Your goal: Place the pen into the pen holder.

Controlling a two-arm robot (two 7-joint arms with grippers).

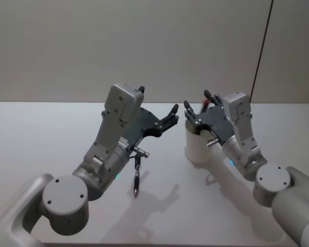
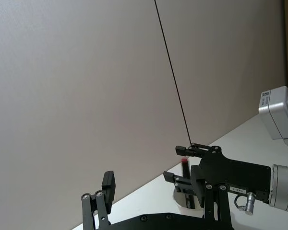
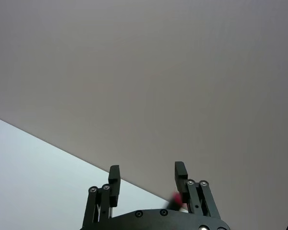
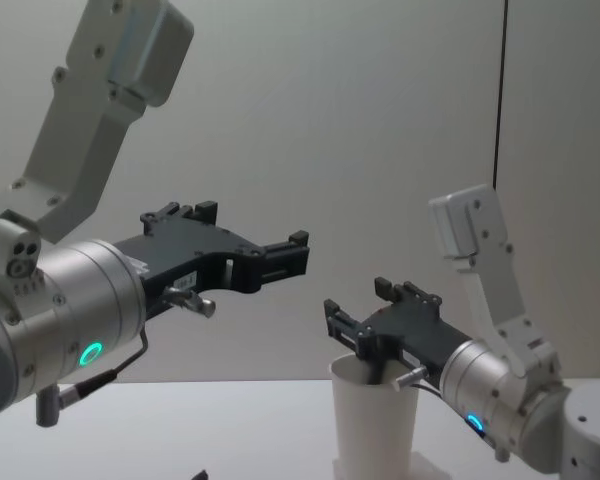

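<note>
Nearest the robot, the dark pen (image 1: 136, 177) lies flat on the table (image 1: 41, 134). It is below the left gripper (image 1: 172, 116) and well back from its fingertips, under that arm's wrist. Its long axis runs almost straight away from the robot, leaning slightly. The end nearer the robot looks the narrower, so I judge the tip points back at the robot, though I cannot be sure. The left gripper hangs well clear of the table with its fingers spread and nothing between them, reaching forward and to the right. Its fingers therefore point beyond the pen, not down at it. By my reading, the coming move turns on this: the left arm is plainly the nearer one, and it must draw back and tip downward so that its fingers close across the pen's narrow width.

Farther off, just right of the left fingertips, stands the pen holder (image 1: 198, 149), upright. The right gripper (image 1: 197, 104) hovers directly over its rim, fingers apart and clamping nothing. A red-topped thing (image 2: 185, 163), probably another pen, rises from the holder between those fingers, its long axis near vertical and its red end up.
</note>
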